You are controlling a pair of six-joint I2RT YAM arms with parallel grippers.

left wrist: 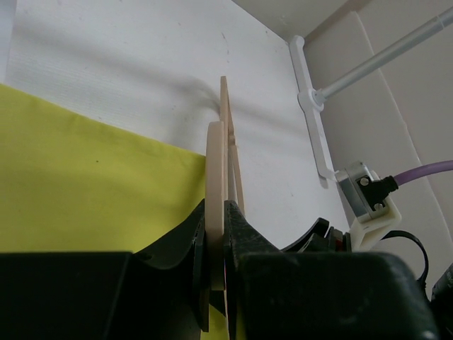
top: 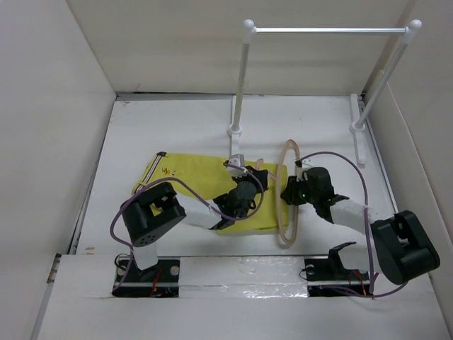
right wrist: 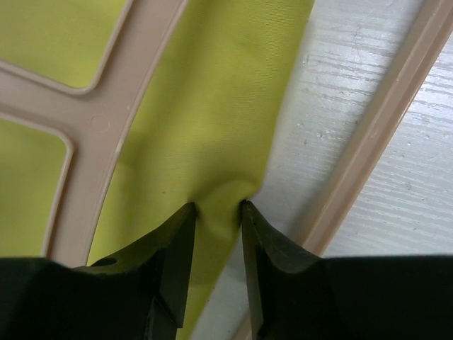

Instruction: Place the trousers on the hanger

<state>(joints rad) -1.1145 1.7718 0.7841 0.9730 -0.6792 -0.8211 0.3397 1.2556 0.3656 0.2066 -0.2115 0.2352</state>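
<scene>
The yellow-green trousers [top: 187, 176] lie flat on the white table, striped waistband to the left. The pale beige hanger [top: 290, 212] stands on edge at their right end. My left gripper [top: 249, 185] is over the trousers' right part and is shut on a flat beige bar of the hanger [left wrist: 216, 163], seen edge-on with the trousers [left wrist: 85, 184] to its left. My right gripper [top: 289, 190] is at the hanger's loop. Its jaws pinch a fold at the edge of the trousers [right wrist: 212, 120], with hanger bars [right wrist: 106, 120] on both sides of the cloth.
A white metal rail stand [top: 244, 78] rises behind the trousers, its feet on the table; one foot shows in the left wrist view [left wrist: 311, 106]. White walls [top: 64, 127] enclose the table on the left, back and right.
</scene>
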